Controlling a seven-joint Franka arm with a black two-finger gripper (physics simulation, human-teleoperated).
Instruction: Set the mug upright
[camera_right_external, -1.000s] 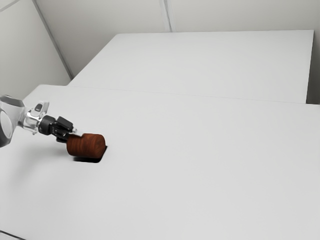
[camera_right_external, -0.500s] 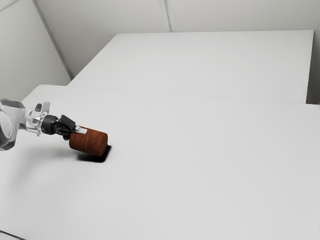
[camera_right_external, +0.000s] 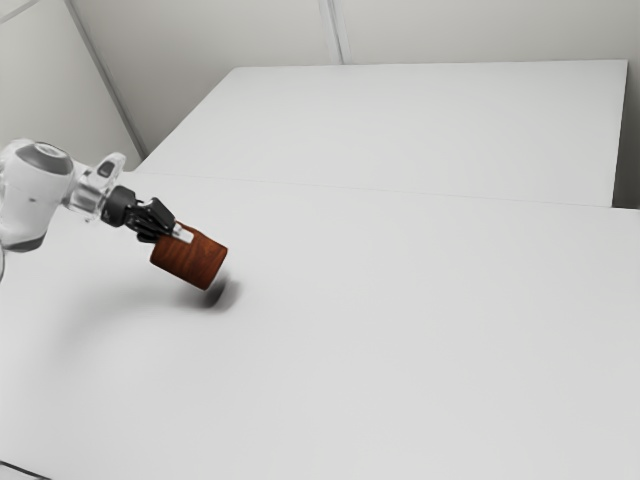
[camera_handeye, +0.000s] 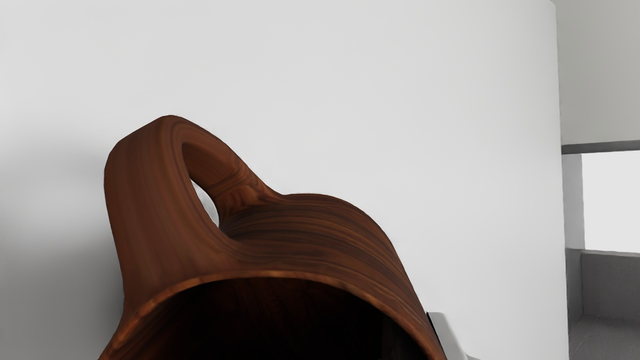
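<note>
Bright, diffuse light; soft shadows on table (camera_right_external: 420, 340).

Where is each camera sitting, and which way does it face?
Exterior view: beside the arm, looking down across the table; the arm and black gripper show, reaching toward the view's right.
Wrist view: on the hand, looking past the mug's mouth and handle toward the table; one fingertip shows at the bottom edge.
Shared: the mug, tilted and off the table, and the table.
</note>
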